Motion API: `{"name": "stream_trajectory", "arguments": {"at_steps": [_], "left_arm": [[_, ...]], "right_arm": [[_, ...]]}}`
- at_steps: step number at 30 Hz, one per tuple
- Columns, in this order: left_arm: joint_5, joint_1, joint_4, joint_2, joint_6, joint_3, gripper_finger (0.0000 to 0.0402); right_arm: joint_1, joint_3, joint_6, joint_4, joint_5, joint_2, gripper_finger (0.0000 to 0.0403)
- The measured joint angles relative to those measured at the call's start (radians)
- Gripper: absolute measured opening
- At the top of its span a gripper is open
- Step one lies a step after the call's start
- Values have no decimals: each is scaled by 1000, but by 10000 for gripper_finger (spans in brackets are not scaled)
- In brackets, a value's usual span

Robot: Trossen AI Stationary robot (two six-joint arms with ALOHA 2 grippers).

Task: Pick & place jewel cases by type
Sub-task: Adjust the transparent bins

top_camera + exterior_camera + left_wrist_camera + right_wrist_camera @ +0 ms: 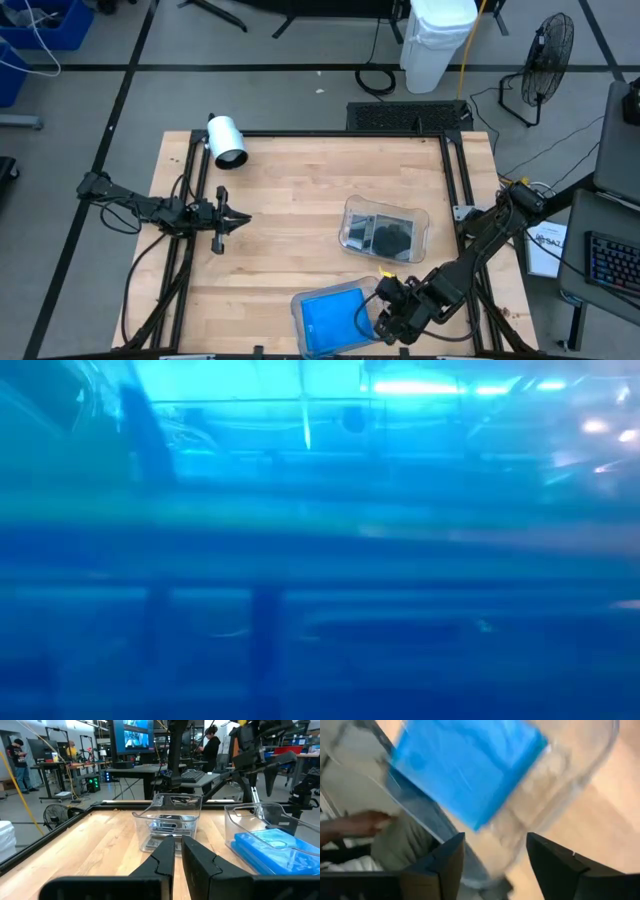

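Two sorts lie apart: bright blue square plastic jewel cases [330, 322] lie flat in the clear rounded tray [297, 306] at the table's near edge, edges slightly askew, no long axis; dark translucent cases [390, 236] fill the farther clear tray [352, 207]. Right gripper [384, 318] hovers at the blue tray's right rim, fingers half open, closing on it. Left gripper [238, 217] waits closed, far left.

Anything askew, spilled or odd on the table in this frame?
Nothing spilled. The blue jewel cases lie in one clear tray, dark ones in the other tray. Only oddity: the low view is blocked, washed entirely blue.
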Motion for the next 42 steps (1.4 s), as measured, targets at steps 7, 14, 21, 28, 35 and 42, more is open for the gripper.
{"name": "stream_trajectory", "arguments": {"at_steps": [7,14,21,28,35,42], "left_arm": [[0,0,0,0,0,0,37],[0,0,0,0,0,0,37],[0,0,0,0,0,0,37],[0,0,0,0,0,0,37],[0,0,0,0,0,0,37],[0,0,0,0,0,0,37]], "right_arm": [[22,-1,69,-25,-125,-10,142],[87,-127,161,47,-209,-5,29],[109,-362,265,564,-150,-3,15],[87,-504,176,877,19,-1,3],[-10,-562,-5,896,79,-1,1],[-153,-616,-316,1136,103,-1,6]]}}
